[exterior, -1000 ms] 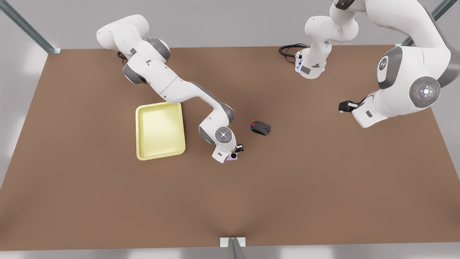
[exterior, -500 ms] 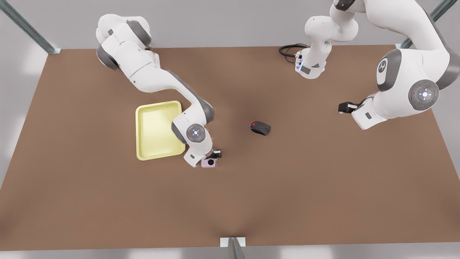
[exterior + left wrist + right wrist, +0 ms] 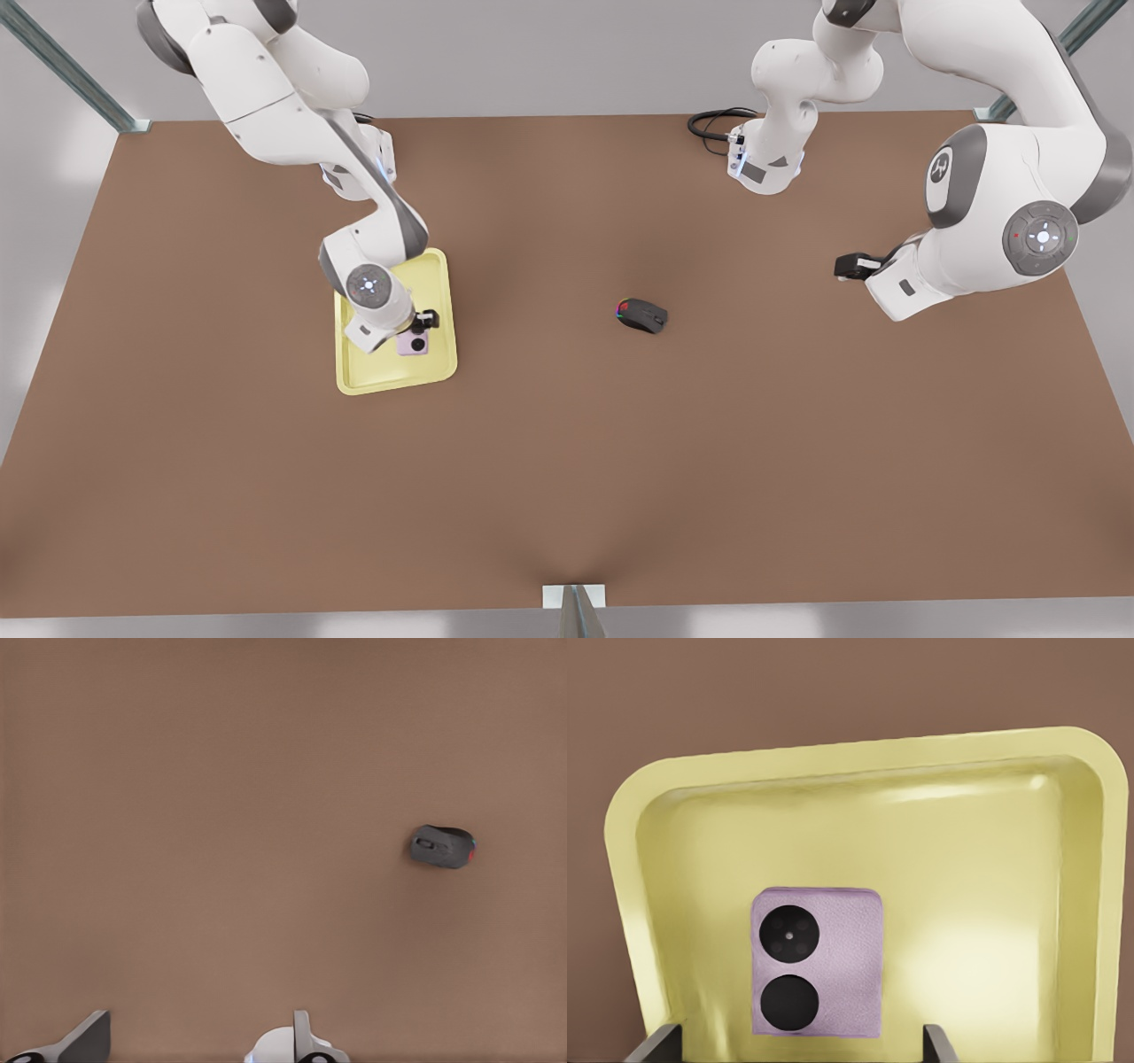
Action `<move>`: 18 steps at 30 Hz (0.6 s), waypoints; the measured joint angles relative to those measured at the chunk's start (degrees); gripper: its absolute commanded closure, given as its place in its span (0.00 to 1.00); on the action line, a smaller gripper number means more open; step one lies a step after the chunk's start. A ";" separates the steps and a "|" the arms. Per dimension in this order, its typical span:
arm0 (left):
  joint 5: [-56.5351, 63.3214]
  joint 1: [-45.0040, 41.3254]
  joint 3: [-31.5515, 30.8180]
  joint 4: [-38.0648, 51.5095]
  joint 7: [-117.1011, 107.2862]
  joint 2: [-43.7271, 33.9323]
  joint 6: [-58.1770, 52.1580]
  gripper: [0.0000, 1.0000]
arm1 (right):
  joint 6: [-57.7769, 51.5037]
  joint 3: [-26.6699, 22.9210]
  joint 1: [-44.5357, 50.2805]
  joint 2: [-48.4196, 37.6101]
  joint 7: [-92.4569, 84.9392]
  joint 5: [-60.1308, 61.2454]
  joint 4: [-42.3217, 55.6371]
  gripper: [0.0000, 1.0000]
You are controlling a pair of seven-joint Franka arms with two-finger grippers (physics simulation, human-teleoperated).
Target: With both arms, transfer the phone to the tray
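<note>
The pale-pink phone (image 3: 817,961) lies flat inside the pale yellow tray (image 3: 983,859), its two black camera circles facing up. My right gripper (image 3: 797,1043) hovers over it, open, both fingertips (image 3: 656,1043) standing clear of the phone's sides. In the front view the phone (image 3: 413,343) sits in the tray (image 3: 354,377) at the front view's left, just below the right gripper (image 3: 423,321). My left gripper (image 3: 846,264) waits at the front view's right, high above the table, open with nothing between its fingers (image 3: 89,1038).
A black computer mouse (image 3: 641,315) with coloured lights lies mid-table, also seen from the left wrist as the mouse (image 3: 442,846). A black cable (image 3: 709,122) coils at the left arm's base on the far edge. Bare brown tabletop (image 3: 567,478) surrounds the tray.
The right arm has swung toward the front view's left, carrying the phone from the bare table beside the tray to over the tray's inside. The left arm has barely moved.
</note>
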 measured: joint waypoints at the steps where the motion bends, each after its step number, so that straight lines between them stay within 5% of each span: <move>1: 0.01 0.00 0.00 0.03 0.00 0.01 0.03 0.00 | 0.23 0.01 0.02 1.75 -0.57 0.01 -0.07 0.00; 4: 0.08 0.00 0.00 0.22 0.00 -0.03 0.14 0.00 | -1.00 -0.01 -0.41 1.50 -2.08 0.00 4.18 0.00; 13: 1.91 0.03 -0.07 2.39 -0.04 1.18 0.39 0.00 | -25.00 -1.93 -5.30 -6.55 -7.13 4.46 37.52 0.00; 16: 2.16 -0.01 -0.09 3.58 -0.07 1.77 0.43 0.00 | -30.23 -16.78 3.49 -8.96 -9.24 5.40 36.79 0.00; 18: 2.24 0.00 -0.09 3.70 -0.09 1.91 0.44 0.00 | -32.64 -21.66 5.44 -9.51 -10.81 5.71 36.01 0.00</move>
